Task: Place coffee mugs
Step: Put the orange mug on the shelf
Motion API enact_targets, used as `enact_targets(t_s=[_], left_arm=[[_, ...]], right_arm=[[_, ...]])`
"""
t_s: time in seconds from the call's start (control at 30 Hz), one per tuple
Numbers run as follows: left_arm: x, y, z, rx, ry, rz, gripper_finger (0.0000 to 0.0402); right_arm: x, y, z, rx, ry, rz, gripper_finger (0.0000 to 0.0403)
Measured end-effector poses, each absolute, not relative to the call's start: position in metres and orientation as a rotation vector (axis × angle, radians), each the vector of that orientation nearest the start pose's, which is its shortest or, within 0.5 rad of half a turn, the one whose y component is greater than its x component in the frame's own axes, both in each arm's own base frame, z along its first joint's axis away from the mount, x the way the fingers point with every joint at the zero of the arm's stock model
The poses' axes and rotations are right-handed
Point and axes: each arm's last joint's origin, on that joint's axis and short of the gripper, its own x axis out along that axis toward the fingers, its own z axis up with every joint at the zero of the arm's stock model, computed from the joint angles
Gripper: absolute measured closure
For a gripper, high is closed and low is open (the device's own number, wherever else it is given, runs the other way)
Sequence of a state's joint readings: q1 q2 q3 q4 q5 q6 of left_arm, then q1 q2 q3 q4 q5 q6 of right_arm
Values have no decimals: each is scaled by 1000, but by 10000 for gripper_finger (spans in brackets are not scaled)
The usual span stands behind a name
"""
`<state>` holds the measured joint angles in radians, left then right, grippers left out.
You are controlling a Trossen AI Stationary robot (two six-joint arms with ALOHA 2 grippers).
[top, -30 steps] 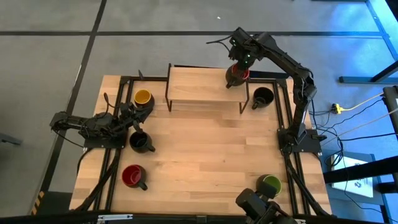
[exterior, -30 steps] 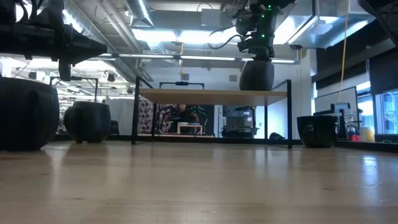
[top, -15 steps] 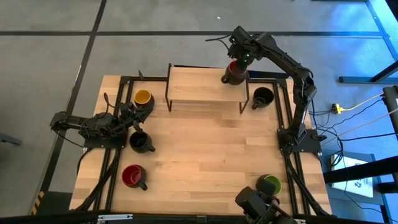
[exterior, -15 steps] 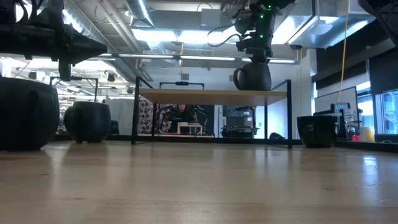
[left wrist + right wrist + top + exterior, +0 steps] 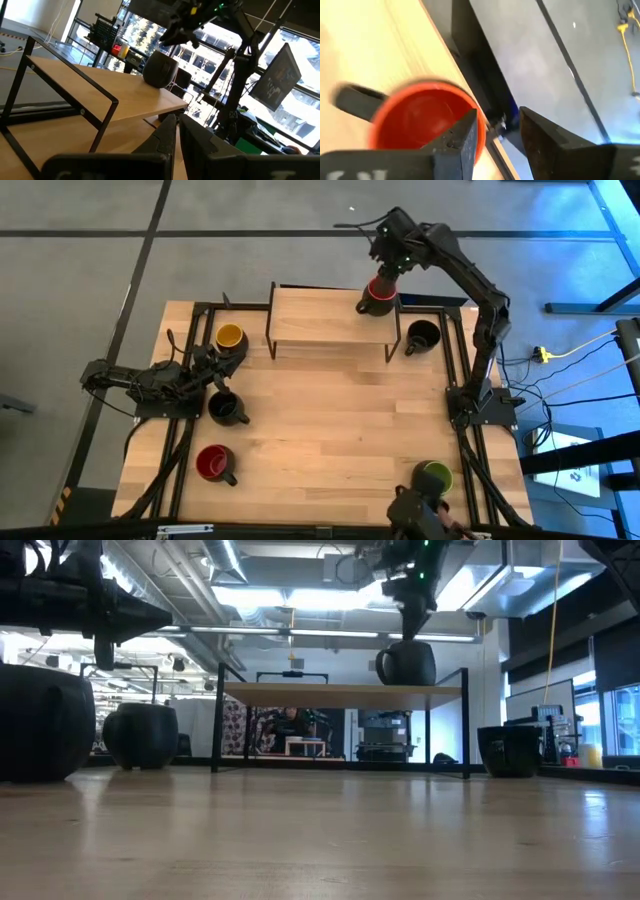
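A mug with a red inside [image 5: 379,295] stands upright on the far right corner of the raised wooden shelf [image 5: 320,315]. Its handle [image 5: 381,664] points toward the table's left. My right gripper [image 5: 385,268] hangs open just above it, fingers slanting down, clear of the rim [image 5: 427,87]. Five more mugs rest on the table: yellow inside [image 5: 230,337], black inside [image 5: 225,408], red inside [image 5: 213,463], black inside [image 5: 422,336] beside the shelf, and green inside [image 5: 434,477]. My left gripper [image 5: 213,366] waits shut at the table's left, near the yellow mug.
Black frame rails [image 5: 465,380] run along the table's sides, and the shelf stands on thin black legs [image 5: 218,720]. A dark camera mount [image 5: 420,515] sits at the near edge. Bare wood [image 5: 330,410] lies in the table's middle.
My right gripper has opened and let go of the red-inside mug, then gone up and tipped away from it. The mug stays upright on the shelf's far right corner, its handle now showing on the side toward the table's left.
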<state>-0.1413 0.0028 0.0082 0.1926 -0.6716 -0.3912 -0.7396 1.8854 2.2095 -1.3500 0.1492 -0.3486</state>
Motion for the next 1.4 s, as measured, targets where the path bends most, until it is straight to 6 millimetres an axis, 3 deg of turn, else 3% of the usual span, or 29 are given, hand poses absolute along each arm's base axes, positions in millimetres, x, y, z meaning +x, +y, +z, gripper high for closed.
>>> enact_targets(t_s=[0.13,0.23,0.37,0.53,0.7,0.97,1.4], left_arm=[[91,5,183,-460,-286,487,383],[91,5,183,-460,-286,487,383],[91,5,183,-460,-286,487,383],[91,5,183,-460,-286,487,383],[91,5,184,-461,-289,483,383],[91,5,184,-461,-288,482,383],[91,5,184,-461,-288,482,383]], right_arm=[[285,-226,423,-25,1017,-509,272],[302,-209,422,-53,985,-421,272],[325,-196,406,-148,1040,-391,272],[340,-199,377,-182,1159,-393,278],[347,-203,356,-170,1245,-381,322],[347,-203,356,-151,1238,-383,395],[337,-197,355,-117,1322,-333,401]])
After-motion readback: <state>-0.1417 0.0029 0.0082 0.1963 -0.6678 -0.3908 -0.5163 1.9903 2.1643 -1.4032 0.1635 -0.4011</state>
